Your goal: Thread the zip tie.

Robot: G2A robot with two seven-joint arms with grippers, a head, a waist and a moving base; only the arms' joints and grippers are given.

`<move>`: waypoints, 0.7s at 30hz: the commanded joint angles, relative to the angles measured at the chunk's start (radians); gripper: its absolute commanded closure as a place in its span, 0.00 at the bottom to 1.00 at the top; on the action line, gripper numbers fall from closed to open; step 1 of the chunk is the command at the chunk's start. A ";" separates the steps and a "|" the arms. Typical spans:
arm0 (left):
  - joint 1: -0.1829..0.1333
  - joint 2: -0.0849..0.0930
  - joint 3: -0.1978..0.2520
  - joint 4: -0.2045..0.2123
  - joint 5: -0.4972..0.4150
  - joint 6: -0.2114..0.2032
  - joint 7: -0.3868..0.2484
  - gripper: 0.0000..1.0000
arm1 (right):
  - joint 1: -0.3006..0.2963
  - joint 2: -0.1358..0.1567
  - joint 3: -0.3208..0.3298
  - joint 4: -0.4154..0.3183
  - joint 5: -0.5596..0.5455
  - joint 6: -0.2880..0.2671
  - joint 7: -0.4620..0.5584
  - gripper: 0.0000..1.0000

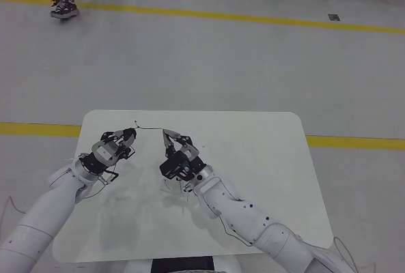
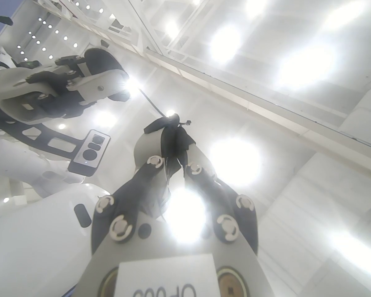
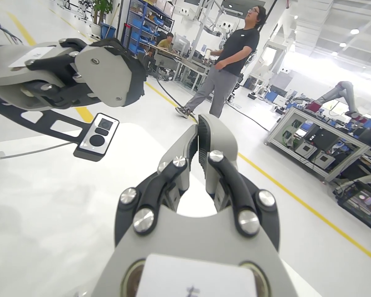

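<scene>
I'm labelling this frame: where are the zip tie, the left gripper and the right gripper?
zip tie (image 2: 153, 101), left wrist view, on the thin black strap.
left gripper (image 2: 173, 126), left wrist view, between its closed fingertips.
right gripper (image 3: 198, 127), right wrist view, between its closed fingertips.

Ceiling lights (image 2: 225, 44) flare white above my left wrist, washing out their surroundings; the bench (image 1: 270, 140) lies bright, evenly lit from overhead; lines bow toward wrist-view edges.
</scene>
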 commanded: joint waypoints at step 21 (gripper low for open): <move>0.000 0.000 0.000 0.000 0.000 0.000 0.000 1.00 | -0.015 0.005 0.017 -0.002 0.000 -0.018 0.000 1.00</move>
